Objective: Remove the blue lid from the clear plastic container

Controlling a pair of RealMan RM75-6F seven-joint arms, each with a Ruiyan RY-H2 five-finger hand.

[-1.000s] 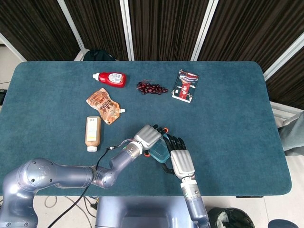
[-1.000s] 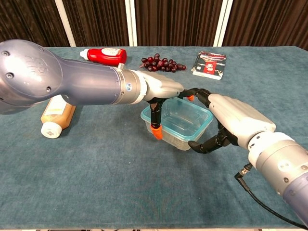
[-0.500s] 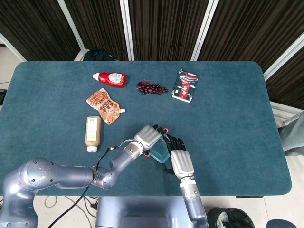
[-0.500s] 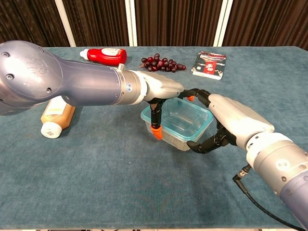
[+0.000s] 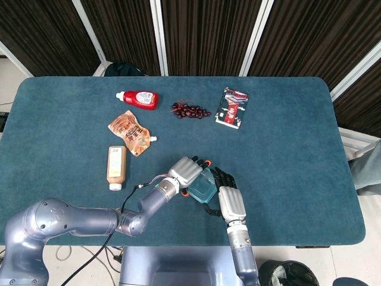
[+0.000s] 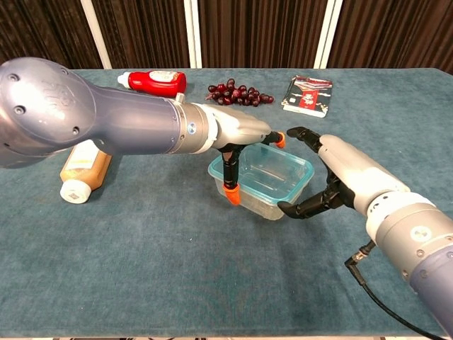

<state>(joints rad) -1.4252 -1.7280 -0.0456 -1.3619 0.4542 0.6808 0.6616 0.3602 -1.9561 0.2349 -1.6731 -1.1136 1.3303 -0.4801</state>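
Note:
The clear plastic container (image 6: 265, 177) with its blue lid (image 5: 202, 188) sits on the teal table near the front middle. My left hand (image 6: 237, 131) reaches over its left end, an orange-tipped thumb (image 6: 231, 190) pressed on the front-left corner and another fingertip (image 6: 280, 139) at the back rim, so it grips the box. My right hand (image 6: 347, 173) cups the right end with fingers spread. Its thumb tip (image 6: 284, 207) touches the front-right corner and its other fingers hang just off the far corner. In the head view the left hand (image 5: 186, 170) and right hand (image 5: 229, 199) flank the box.
Further back lie a red sauce bottle (image 5: 138, 98), a bunch of dark grapes (image 5: 190, 111) and a red-and-white packet (image 5: 232, 107). A brown pouch (image 5: 131, 132) and a brown bottle (image 5: 116, 167) lie to the left. The table's front edge is close behind the hands.
My right hand has drawn a little to the right, its fingers lifting off the lid's far corner. The container has shifted slightly. The left hand keeps its grip.

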